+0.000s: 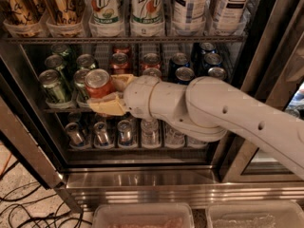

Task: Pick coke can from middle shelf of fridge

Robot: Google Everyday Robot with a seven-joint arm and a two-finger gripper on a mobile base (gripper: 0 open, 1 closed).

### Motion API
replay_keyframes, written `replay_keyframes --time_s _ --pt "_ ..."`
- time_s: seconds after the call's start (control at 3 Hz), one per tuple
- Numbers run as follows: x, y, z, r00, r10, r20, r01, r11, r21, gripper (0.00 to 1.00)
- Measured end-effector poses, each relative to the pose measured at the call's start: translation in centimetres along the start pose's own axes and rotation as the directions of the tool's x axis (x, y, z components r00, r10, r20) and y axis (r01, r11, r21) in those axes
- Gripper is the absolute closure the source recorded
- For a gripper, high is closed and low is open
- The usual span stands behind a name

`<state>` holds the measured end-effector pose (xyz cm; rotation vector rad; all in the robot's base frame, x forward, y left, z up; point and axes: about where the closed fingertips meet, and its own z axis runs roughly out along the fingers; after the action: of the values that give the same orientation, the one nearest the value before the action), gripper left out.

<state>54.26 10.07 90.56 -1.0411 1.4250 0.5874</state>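
Observation:
My gripper [108, 93] reaches from the right on a thick white arm and is shut on the red coke can [98, 83], with tan fingers [108, 109] under and behind it. The can is held in front of the middle shelf [61, 110] of the fridge [142, 179], out past the green cans [54, 85]. More red cans [151, 60] stand deeper in the middle lanes, and blue cans [184, 74] stand at the right.
Tall bottles [147, 8] fill the rack above. Small cans or bottles [99, 133] fill the rack below. The steel door frame [28, 151] slants at the left. Cables [28, 208] lie on the floor. Two clear bins [142, 216] sit at the bottom.

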Motion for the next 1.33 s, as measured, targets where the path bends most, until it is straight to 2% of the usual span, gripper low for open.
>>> replay_keyframes --time_s 0.33,0.67,1.0,1.33 --pt "0.5 1.4 -1.2 0.999 0.05 0.01 -0.049 0.9923 -0.114 1.0" --pt "1.3 3.0 -2.8 0.993 0.116 0.027 -0.106 0.9656 -0.237 1.0" --pt "2.0 4.7 -4.8 0.987 0.16 -0.003 -0.154 0.9432 -0.295 1.0" --pt "1.7 6.9 -6.7 0.98 0.191 -0.056 -0.199 0.9418 -0.271 1.0"
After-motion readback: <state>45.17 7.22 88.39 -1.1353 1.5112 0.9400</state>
